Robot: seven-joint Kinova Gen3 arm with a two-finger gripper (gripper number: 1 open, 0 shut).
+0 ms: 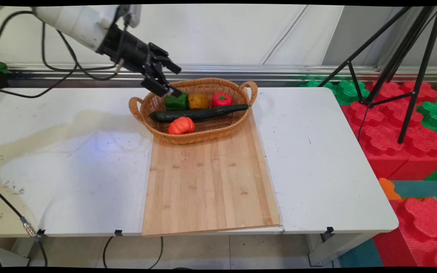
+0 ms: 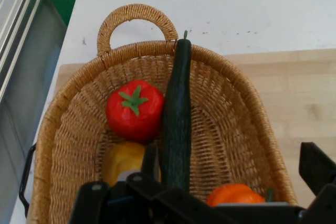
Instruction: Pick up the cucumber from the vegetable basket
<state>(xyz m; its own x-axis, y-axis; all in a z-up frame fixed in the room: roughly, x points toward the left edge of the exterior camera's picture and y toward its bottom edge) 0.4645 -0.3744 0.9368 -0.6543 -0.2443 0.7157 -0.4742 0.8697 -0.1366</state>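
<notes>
My gripper [image 1: 178,80] hangs open over the left end of a wicker basket [image 1: 203,137], its lower finger just above a green pepper [image 1: 176,102]. Also in the basket are a yellow-brown vegetable [image 1: 198,101], a red tomato [image 1: 221,99], a long dark cucumber [image 1: 199,113] lying lengthwise, and an orange pumpkin [image 1: 181,125]. The hand view looks down into the basket [image 2: 247,93] at the tomato [image 2: 134,109], cucumber [image 2: 177,114], yellow vegetable [image 2: 123,161] and orange pumpkin [image 2: 234,195]. There the linkage hides the green pepper. Nothing is between the fingers.
The basket rests on the far end of a wooden cutting board [image 1: 211,182] on the white table [image 1: 317,159]. A black tripod [image 1: 400,57] and red and green foam blocks [image 1: 393,125] stand off the table's right side. Black cables [image 1: 55,68] hang at the left.
</notes>
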